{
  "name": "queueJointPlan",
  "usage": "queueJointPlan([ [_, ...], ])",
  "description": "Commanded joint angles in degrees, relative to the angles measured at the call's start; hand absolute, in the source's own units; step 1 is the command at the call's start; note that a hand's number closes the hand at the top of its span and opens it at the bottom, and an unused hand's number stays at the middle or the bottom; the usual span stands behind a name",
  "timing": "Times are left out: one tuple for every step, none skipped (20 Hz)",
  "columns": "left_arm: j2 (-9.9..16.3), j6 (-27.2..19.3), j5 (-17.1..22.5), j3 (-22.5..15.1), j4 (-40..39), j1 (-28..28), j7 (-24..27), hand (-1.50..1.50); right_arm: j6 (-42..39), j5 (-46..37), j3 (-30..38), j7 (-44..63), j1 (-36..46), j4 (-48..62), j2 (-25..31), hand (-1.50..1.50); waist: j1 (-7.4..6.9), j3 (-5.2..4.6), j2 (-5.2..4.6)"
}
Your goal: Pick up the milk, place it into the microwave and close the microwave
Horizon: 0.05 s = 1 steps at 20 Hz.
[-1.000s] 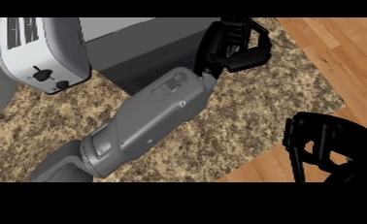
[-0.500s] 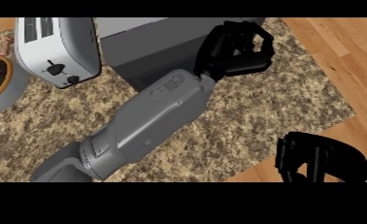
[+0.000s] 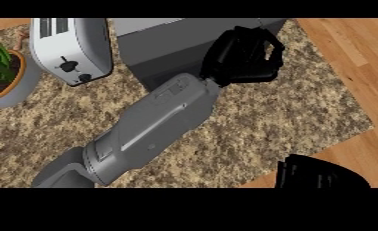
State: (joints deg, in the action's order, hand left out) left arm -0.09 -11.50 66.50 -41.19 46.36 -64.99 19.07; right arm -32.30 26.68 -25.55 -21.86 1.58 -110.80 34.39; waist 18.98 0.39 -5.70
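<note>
Head view: right hand [image 3: 317, 174] cut off below.

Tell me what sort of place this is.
Most likely a home kitchen: a speckled granite counter carries a white toaster and a grey box, probably the microwave, with a potted plant at the left edge.

Toaster [image 3: 71, 50]: silver, two slots on top, a black lever and a black knob on its front face; stands at the counter's upper left.
Potted plant [image 3: 10, 75]: at the left edge, just beside the toaster; green leaves over an orange rim with a grey base, mostly cut off by the view's edge, so it may be a pot on a saucer.
Counter [image 3: 280, 125]: speckled brown-and-beige stone top.
Floor [image 3: 347, 45]: light wood planks, seen beyond the counter's right edge.
</note>
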Motion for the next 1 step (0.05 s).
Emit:
queueJointPlan([
  [1.7,-1.0,3.1,3.2,-9.4,8.7,1.3,1.50,2.1,-1.5,-1.8,0.5,-2.3,-2.8,-1.2,1.50,-1.93,-0.61,-0.96],
])
